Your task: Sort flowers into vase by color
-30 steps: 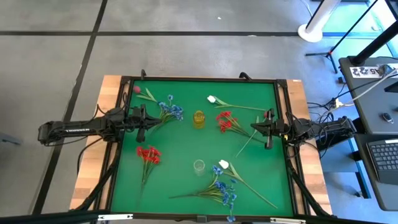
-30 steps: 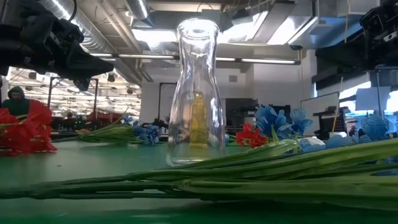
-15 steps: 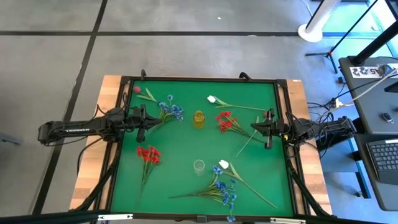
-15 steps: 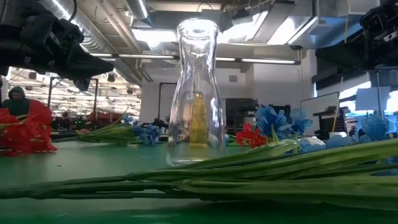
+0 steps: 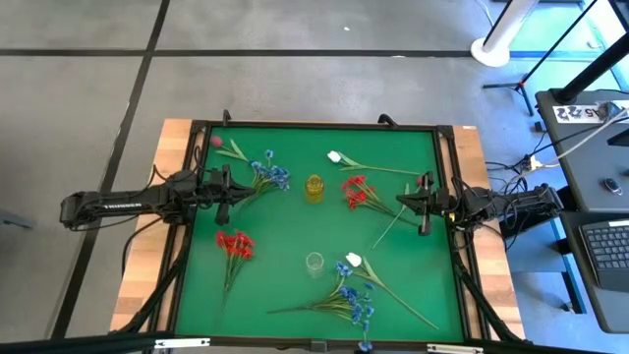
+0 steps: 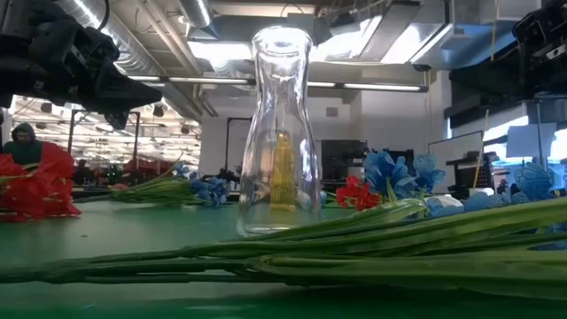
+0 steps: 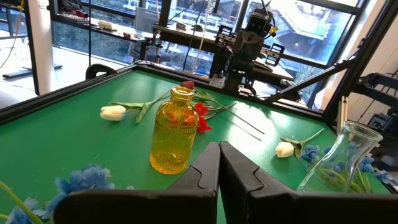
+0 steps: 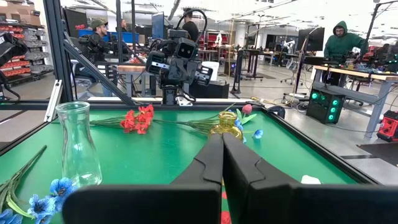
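Observation:
Flowers lie flat on the green table [image 5: 295,221]. There is a pink bud [image 5: 215,141], a blue cluster [image 5: 270,175], a white bud [image 5: 335,156], red clusters [image 5: 356,191] [image 5: 234,243], and a second white bud [image 5: 353,259] beside a blue cluster [image 5: 354,300]. A yellow vase [image 5: 314,187] stands mid-table, and a clear vase [image 5: 314,263] stands nearer the front. My left gripper [image 5: 232,188] hovers shut at the left edge, next to the blue cluster's stems. At the right edge my right gripper [image 5: 403,201] hovers shut, beside the red cluster. Neither holds anything.
A raised black frame [image 5: 314,126] rims the table. A desk with a laptop [image 5: 604,246] stands off to the right. People [image 8: 339,37] are at benches in the room beyond. Long green stems [image 6: 354,244] lie across the front of the low view.

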